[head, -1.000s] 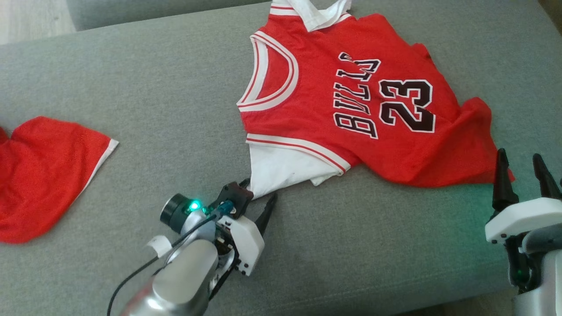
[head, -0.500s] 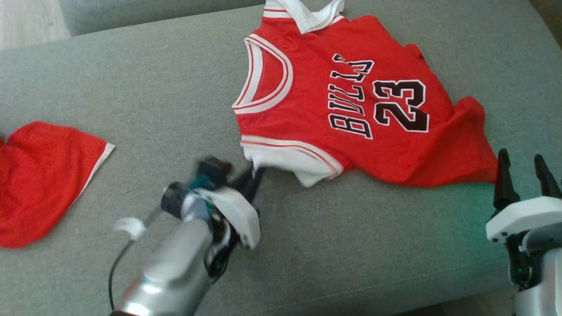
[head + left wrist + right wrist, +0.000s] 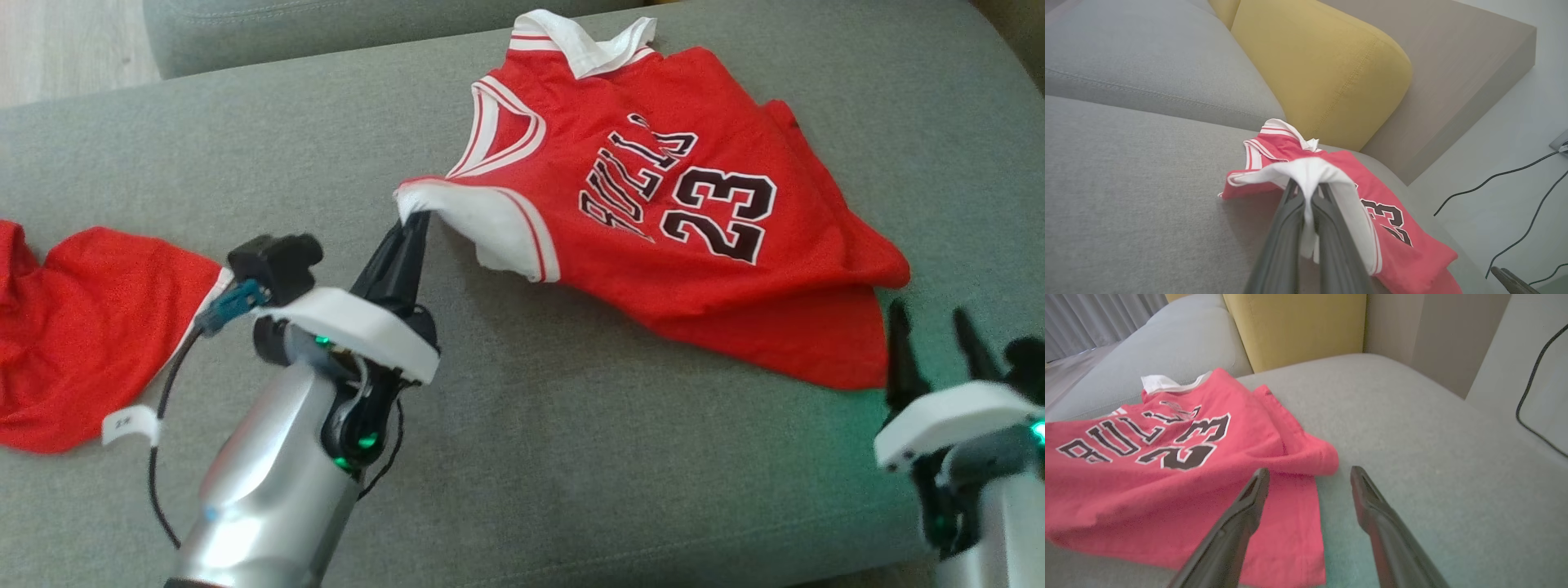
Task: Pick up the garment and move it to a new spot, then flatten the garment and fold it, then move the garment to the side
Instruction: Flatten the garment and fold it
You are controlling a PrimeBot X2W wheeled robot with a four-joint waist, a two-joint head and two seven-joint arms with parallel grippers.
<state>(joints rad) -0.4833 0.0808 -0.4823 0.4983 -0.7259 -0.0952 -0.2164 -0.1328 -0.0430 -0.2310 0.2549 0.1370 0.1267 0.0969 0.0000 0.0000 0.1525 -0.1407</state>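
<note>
Black and long-fingered, the left end effector [image 3: 415,224] is clamped on the white edge [image 3: 490,224] of a red jersey [image 3: 620,269]. In the left wrist view the two fingers are pressed together at the tips [image 3: 1308,190], with white cloth [image 3: 1310,171] pinched between them and draped over both sides. That pinched corner is raised off the grey sofa seat [image 3: 571,457]; the rest of the jersey lies spread and rumpled across the seat's far right part. Its front faces up, showing "BULLS" and "23" in black letters outlined in white, and a white-trimmed neckline.

The right end effector [image 3: 927,318] sits at the lower right, fingers apart and empty, just beside the jersey's bottom hem. In the right wrist view its fingertips [image 3: 1310,473] are spread wide, one of them overlapping the red hem [image 3: 1290,522].

A second red garment [image 3: 73,327] with a white border lies on the seat well apart to the left. A yellow cushion [image 3: 1323,61] rests behind the jersey. A dark cable [image 3: 1494,179] trails across the pale wall beyond the sofa.
</note>
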